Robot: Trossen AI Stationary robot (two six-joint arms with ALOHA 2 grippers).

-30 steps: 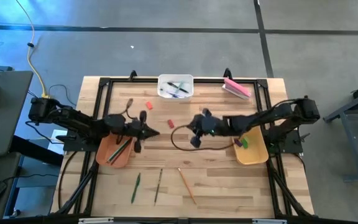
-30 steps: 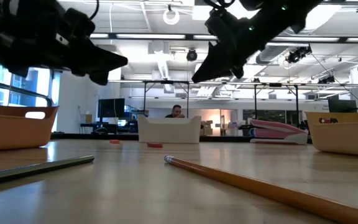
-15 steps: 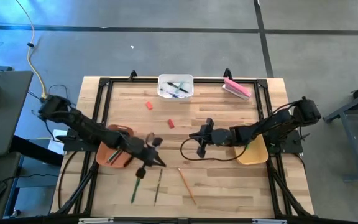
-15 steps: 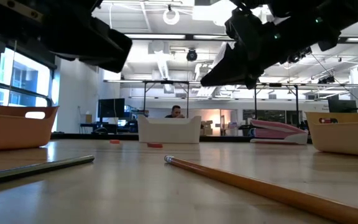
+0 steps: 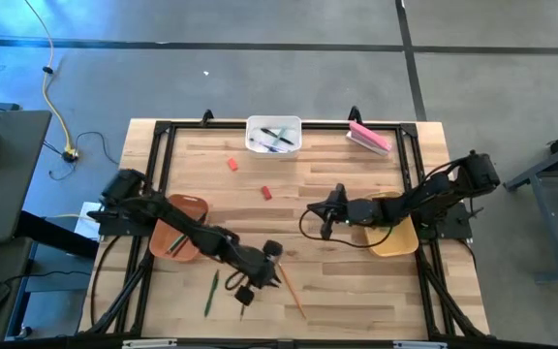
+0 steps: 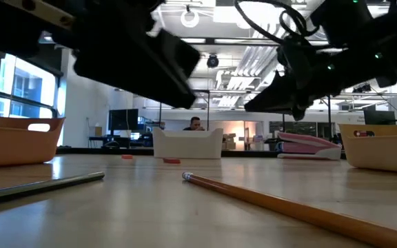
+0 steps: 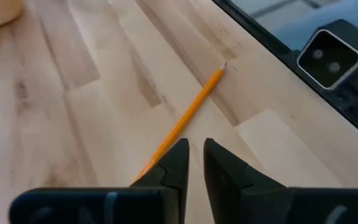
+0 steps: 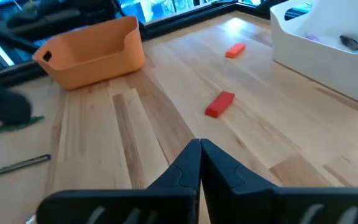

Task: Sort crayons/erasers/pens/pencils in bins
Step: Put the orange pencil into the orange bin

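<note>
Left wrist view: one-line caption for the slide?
Left gripper, fingers slightly parted, poised over an orange pencil lying on the wooden table.

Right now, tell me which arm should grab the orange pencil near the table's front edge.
Left. The left gripper hovers right beside the orange pencil, fingers slightly parted. The right gripper is shut, mid-table, nearer the yellow bin.

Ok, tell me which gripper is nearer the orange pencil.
Left. The left gripper hangs just beside the orange pencil at the table's near edge; the right gripper waits farther back, mid-table, beside the yellow bin.
</note>
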